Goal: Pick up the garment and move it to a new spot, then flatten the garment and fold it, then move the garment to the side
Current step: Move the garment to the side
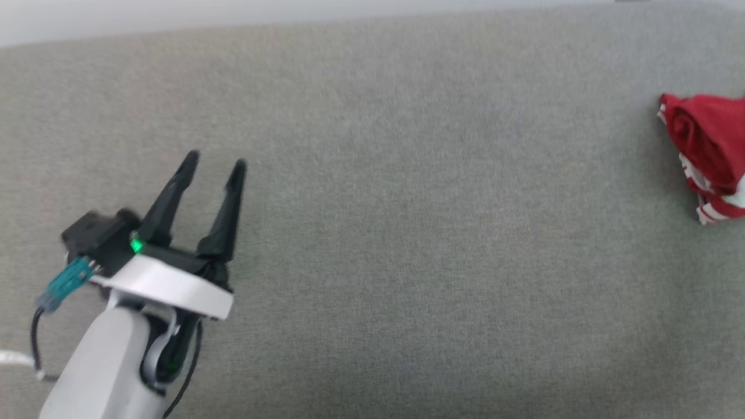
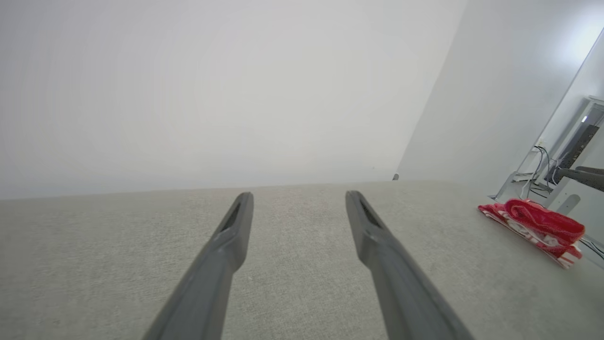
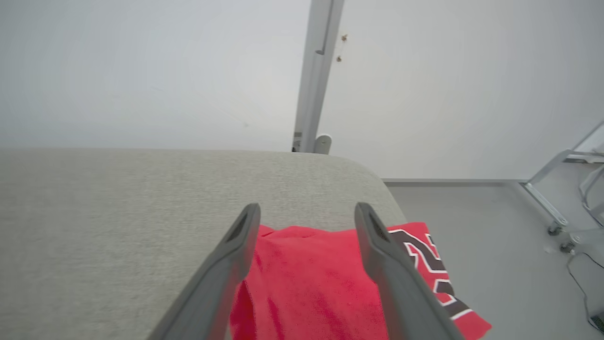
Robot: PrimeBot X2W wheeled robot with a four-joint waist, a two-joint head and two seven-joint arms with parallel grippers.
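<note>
the garment (image 1: 707, 151) lies bunched at the right edge of the grey table (image 1: 407, 233) — thin, limp, light cloth that will likely slump, so pinch a thick fold or the striped hem. the right gripper (image 3: 306, 208) hangs spread just over it, pinching nothing; the left gripper (image 1: 215, 161) is spread too, well apart from it. black numerals outlined in white show partly — perhaps a 2; no brand is readable.

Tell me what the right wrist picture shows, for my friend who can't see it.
A red garment with black numerals lies near the corner of a grey table, with the open right gripper poised over it. A pale wall and a metal post stand behind.
</note>
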